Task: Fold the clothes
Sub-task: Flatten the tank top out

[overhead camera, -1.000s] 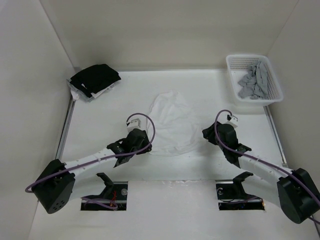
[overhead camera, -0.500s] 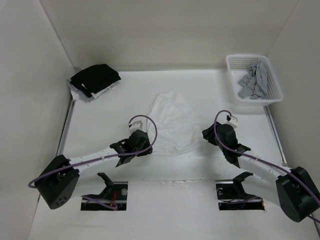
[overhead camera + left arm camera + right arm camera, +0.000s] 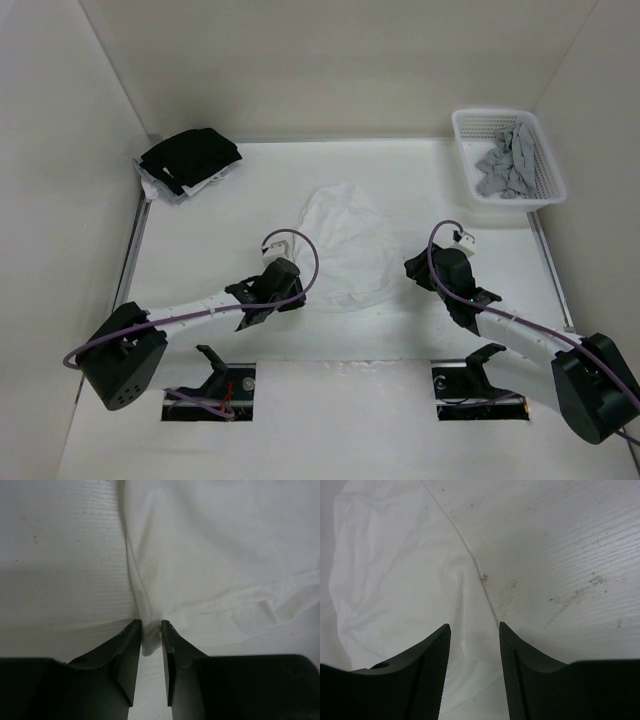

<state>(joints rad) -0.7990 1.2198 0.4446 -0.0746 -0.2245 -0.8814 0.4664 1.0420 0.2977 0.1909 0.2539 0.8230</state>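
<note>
We start with the white table (image 3: 200,230), which fills the enclosure, and the two arms reaching in from its near edge: the left arm (image 3: 190,320) angles up toward the middle and the right arm (image 3: 520,325) mirrors it from the other side. Between them lies the camisole (image 3: 345,240), a thin white top spread loosely and wrinkled near the centre of the table, its near hem closest to the arms. At the far right corner stands a white basket (image 3: 465,125) with a grey garment (image 3: 505,165) crumpled inside, and at the far left corner sits a black clothes stack (image 3: 190,155). The left gripper (image 3: 151,627) has its jaws drawn narrow on a pinch of the camisole's near left edge, with cloth filling the gap. The right gripper (image 3: 474,630) is partly open over the camisole's right edge and grips nothing.
</note>
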